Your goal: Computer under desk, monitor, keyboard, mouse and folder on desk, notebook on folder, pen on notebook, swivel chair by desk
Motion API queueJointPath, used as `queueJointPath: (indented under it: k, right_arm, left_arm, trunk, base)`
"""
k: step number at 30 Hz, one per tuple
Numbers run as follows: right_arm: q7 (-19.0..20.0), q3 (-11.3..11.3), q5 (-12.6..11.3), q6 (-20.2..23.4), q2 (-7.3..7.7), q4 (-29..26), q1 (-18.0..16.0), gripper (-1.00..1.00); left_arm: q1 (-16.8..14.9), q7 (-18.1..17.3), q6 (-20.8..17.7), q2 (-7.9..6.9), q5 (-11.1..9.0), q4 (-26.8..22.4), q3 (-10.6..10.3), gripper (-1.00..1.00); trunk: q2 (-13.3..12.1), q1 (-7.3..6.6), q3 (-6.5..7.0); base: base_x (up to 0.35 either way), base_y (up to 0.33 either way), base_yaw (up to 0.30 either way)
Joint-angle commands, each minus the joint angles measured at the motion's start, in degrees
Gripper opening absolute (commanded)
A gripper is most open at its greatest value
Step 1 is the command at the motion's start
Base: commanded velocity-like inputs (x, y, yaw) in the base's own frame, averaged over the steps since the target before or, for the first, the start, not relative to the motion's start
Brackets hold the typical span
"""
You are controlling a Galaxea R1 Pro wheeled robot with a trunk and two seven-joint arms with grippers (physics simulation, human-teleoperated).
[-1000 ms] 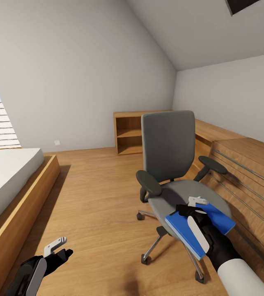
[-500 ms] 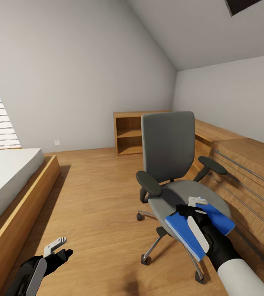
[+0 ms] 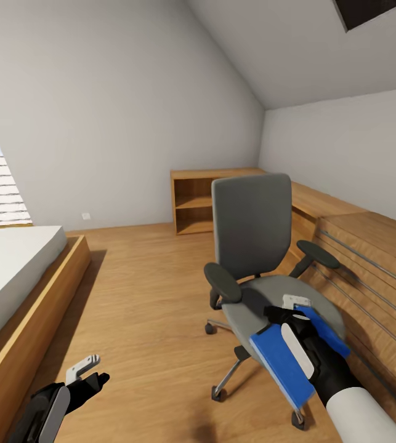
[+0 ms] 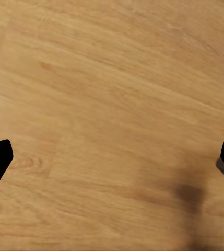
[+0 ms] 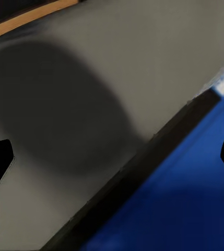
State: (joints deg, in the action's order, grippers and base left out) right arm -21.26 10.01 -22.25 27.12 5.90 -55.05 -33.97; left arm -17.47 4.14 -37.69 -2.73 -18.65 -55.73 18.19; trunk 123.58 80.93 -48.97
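Right fingers [image 3: 296, 303] are open above the folder's [image 3: 281, 363] top edge.

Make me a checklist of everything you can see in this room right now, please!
Surface: wooden floor; grey seat of the swivel chair.
Job's things: blue folder tilted at the seat's front edge, its near end hanging past it.
Clutter: nothing seen.
Grippers: right gripper over the folder, open, not gripping it; left gripper open, holding nothing, low above the floor.
Cables: nothing seen.
Surroundings: bed on the left, wooden shelf unit at the far wall, wooden drawer chest on the right.
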Motion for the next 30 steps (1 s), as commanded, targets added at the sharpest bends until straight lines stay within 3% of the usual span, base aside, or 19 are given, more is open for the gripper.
queueJointPath:
  k: [1,30]
  right_arm:
    - [-0.6,0.3,-0.6,0.1,0.08,-0.1,0.0,1.0]
    - [-0.5,0.3,-0.6,0.1,0.14,-0.1,0.0,1.0]
  left_arm:
    - [0.0,0.4,-0.3,0.0,-0.6,-0.1,0.0,1.0]
    - [0.0,0.4,-0.3,0.08,-0.6,0.0,0.0,1.0]
  trunk:
    - [-0.4,-0.23,0.13]
    - [-12.0,-6.6,5.33]
  base:
    - [0.0,0.0,0.0]
    - [0.0,0.0,0.0]
